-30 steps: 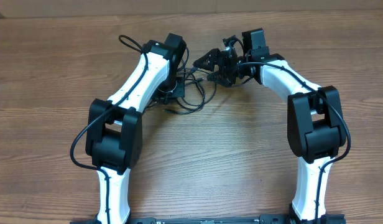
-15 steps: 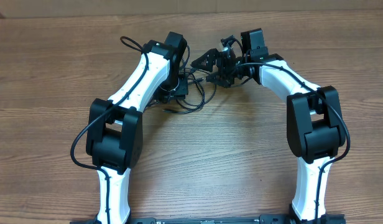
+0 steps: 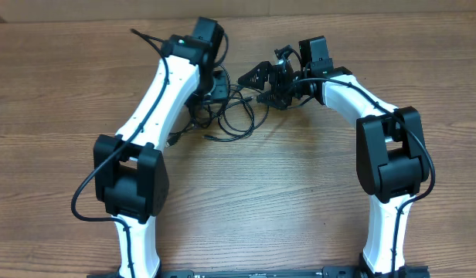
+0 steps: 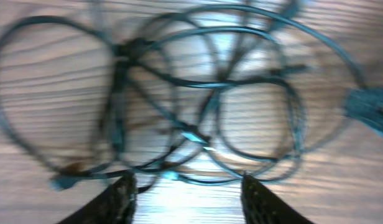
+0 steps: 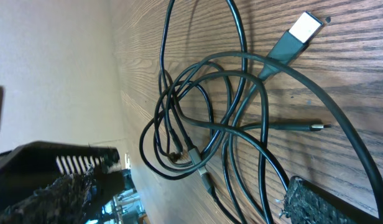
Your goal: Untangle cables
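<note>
The left jaws (image 4: 191, 200) were found apart with nothing between them. The cables (image 4: 198, 118) lay just ahead of the tips, a knot of overlapping loops flat on the bench (image 3: 300, 193). The right jaws (image 5: 204, 193) were likewise spread wide and empty. The same tangle was spread between and beyond their fingers, with a silver plug (image 5: 303, 26) at the far side and a thin plug tip (image 5: 319, 126) nearer one finger.

Risks judged from this state:
- Several strands were crossed directly before both sets of jaws. A closure there would probably take two or more cords at once, and a pull would then tighten the knot rather than loosen it.
- Both sets of jaws were stationed close together over one bundle, so finger-to-finger contact was considered possible if both were lowered.
- The left wrist view was blurred, so the uppermost strand could not be told.
- A plug end could be snagged in a loop if its cord were drawn through.
</note>
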Tool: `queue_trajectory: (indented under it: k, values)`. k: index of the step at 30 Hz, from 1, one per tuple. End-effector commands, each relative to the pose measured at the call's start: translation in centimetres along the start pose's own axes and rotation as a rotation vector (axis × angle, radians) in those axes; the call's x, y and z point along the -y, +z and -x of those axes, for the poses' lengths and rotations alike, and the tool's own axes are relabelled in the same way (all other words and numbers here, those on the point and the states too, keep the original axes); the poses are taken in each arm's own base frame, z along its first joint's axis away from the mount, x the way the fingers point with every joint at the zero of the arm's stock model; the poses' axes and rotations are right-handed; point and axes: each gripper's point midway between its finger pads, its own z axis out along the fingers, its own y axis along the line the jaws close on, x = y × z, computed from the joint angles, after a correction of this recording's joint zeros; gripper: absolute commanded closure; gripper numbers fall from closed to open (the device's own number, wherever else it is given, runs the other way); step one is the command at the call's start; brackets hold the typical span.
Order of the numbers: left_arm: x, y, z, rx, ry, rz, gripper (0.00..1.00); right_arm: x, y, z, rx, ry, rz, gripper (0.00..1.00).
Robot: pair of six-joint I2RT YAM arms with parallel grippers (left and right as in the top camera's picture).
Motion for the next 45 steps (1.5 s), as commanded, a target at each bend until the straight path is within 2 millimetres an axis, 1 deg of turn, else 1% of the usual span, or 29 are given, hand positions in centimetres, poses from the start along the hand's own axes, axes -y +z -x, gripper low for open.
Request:
queue_trajectory:
  k: [1, 3, 5, 7, 10, 13, 16, 18, 20, 22, 25, 27, 29, 32, 33, 34, 36, 37, 42, 45]
  values:
    - [-3.5, -0.8, 1.3, 0.041, -0.111, 0.092, 0.41, -0.1, 0.2, 0.2, 0.006, -0.017, -0.005, 0.00]
    - [-4.0, -0.5, 1.1, 0.028, -0.131, 0.098, 0.41, 0.0, 0.2, 0.3, 0.009, -0.016, -0.009, 0.00]
    - [-4.3, 0.2, 0.6, 0.011, -0.135, 0.101, 0.35, 0.0, 0.2, 0.3, 0.012, -0.016, -0.013, 0.00]
    - [-4.4, 1.0, 0.1, -0.007, -0.133, 0.101, 0.35, 0.0, 0.2, 0.3, 0.012, -0.016, -0.013, 0.00]
    - [-4.1, 1.9, -0.7, -0.033, -0.131, 0.085, 0.33, 0.0, 0.2, 0.3, 0.012, -0.016, -0.013, 0.00]
    - [-3.7, 2.3, -0.9, -0.038, -0.128, 0.066, 0.31, 0.0, 0.2, 0.3, 0.012, -0.016, -0.013, 0.00]
    - [-3.6, 2.4, -0.8, -0.033, -0.126, 0.064, 0.33, 0.1, 0.2, 0.3, 0.010, -0.013, -0.015, 0.00]
    - [-3.6, 2.6, -0.9, -0.036, -0.126, 0.066, 0.39, 0.2, 0.2, 0.2, 0.008, -0.009, -0.017, 0.00]
    - [-3.7, 3.0, -1.2, -0.041, -0.135, 0.068, 0.39, 0.3, 0.2, 0.2, 0.009, -0.003, -0.026, 0.00]
    - [-3.8, 3.9, -1.5, -0.045, -0.137, 0.068, 0.35, 0.5, 0.2, 0.2, 0.012, -0.001, -0.033, 0.00]
    - [-3.9, 5.4, -2.4, -0.062, -0.138, 0.060, 0.35, 0.5, 0.2, 0.2, 0.012, -0.001, -0.033, 0.00]
    - [-3.9, 6.0, -2.9, -0.074, -0.138, 0.054, 0.35, 0.5, 0.2, 0.2, 0.012, -0.001, -0.033, 0.00]
    - [-3.9, 6.5, -3.1, -0.076, -0.138, 0.048, 0.41, 0.5, 0.2, 0.2, 0.012, -0.001, -0.033, 0.00]
    - [-3.9, 6.5, -3.0, -0.070, -0.138, 0.046, 0.56, 0.5, 0.2, 0.2, 0.012, -0.001, -0.033, 0.00]
    - [-3.8, 6.5, -2.9, -0.066, -0.137, 0.043, 0.63, 0.5, 0.2, 0.2, 0.012, -0.001, -0.033, 0.00]
    - [-3.8, 6.5, -2.8, -0.062, -0.138, 0.041, 0.72, 0.5, 0.2, 0.2, 0.012, -0.001, -0.033, 0.00]
    - [-3.7, 6.5, -2.7, -0.059, -0.138, 0.040, 0.94, 0.5, 0.2, 0.2, 0.012, -0.001, -0.033, 0.00]
    - [-3.7, 6.5, -2.7, -0.059, -0.138, 0.039, 0.96, 0.5, 0.2, 0.2, 0.012, -0.001, -0.033, 0.00]
    - [-3.7, 6.5, -2.6, -0.057, -0.138, 0.039, 0.96, 0.5, 0.2, 0.1, 0.009, 0.003, -0.033, 0.00]
    - [-3.7, 6.5, -2.7, -0.059, -0.139, 0.039, 0.96, 0.8, 0.2, -0.3, -0.003, 0.024, -0.043, 0.00]
